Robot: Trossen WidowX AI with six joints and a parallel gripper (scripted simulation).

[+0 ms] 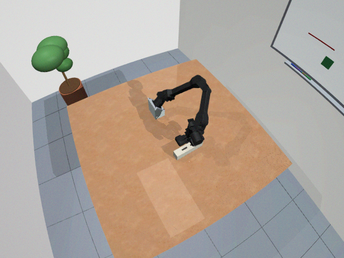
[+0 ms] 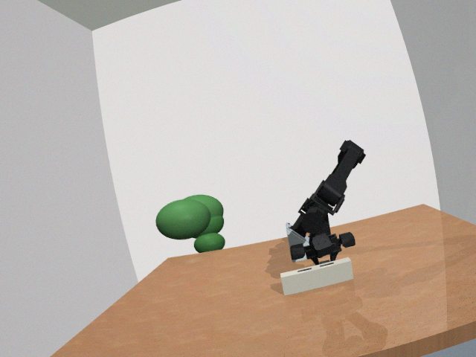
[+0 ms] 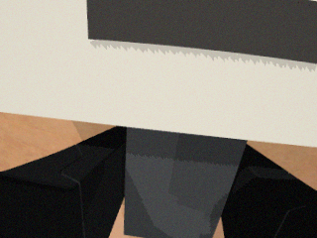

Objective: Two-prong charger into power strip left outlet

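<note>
The cream power strip (image 1: 178, 153) (image 2: 317, 281) (image 3: 158, 94) lies on the table. In the exterior view its top shows two dark slots, a left one (image 2: 304, 270) and a right one (image 2: 326, 264). A wide dark recess (image 3: 208, 25) fills the upper part of the wrist view. My gripper (image 2: 324, 260) (image 3: 178, 137) is shut on the dark grey charger (image 3: 173, 190), low at the strip's far long side, near its right slot. In the wrist view the charger's upper end meets the strip's edge. Its prongs are hidden, and I cannot tell whether they touch the strip.
The arm's pale base bracket (image 1: 155, 109) (image 2: 296, 245) stands behind and left of the gripper in the exterior view. A lighter rectangle (image 1: 170, 196) marks the wooden table (image 1: 110, 133) (image 2: 215, 307). A potted plant (image 1: 73, 93) stands beyond the table's far left corner.
</note>
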